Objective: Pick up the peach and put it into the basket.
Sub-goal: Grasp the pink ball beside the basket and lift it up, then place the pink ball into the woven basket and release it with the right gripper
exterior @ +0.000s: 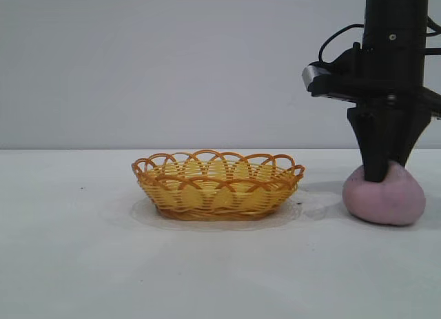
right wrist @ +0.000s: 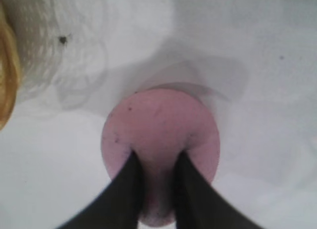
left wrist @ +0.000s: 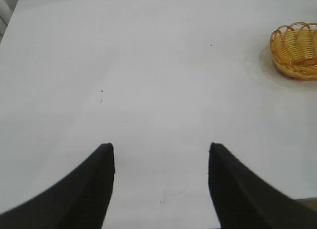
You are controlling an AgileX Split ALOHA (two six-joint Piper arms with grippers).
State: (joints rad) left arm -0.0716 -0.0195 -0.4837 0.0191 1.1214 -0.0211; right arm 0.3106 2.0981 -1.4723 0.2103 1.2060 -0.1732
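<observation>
The pale pink peach (exterior: 394, 200) rests on the white table at the right. My right gripper (exterior: 377, 174) comes straight down on it, and its two black fingers pinch into the peach's top. In the right wrist view the fingers squeeze a ridge of the peach (right wrist: 158, 120) between them, with the gripper (right wrist: 158, 155) shut on it. The yellow woven basket (exterior: 220, 195) with its orange looped rim stands empty at the middle of the table, left of the peach. My left gripper (left wrist: 161, 150) is open and empty over bare table, with the basket (left wrist: 296, 51) far off.
The white table (exterior: 103, 264) stretches out to the left of and in front of the basket. A plain grey wall stands behind it. An edge of the basket (right wrist: 7, 80) shows close beside the peach in the right wrist view.
</observation>
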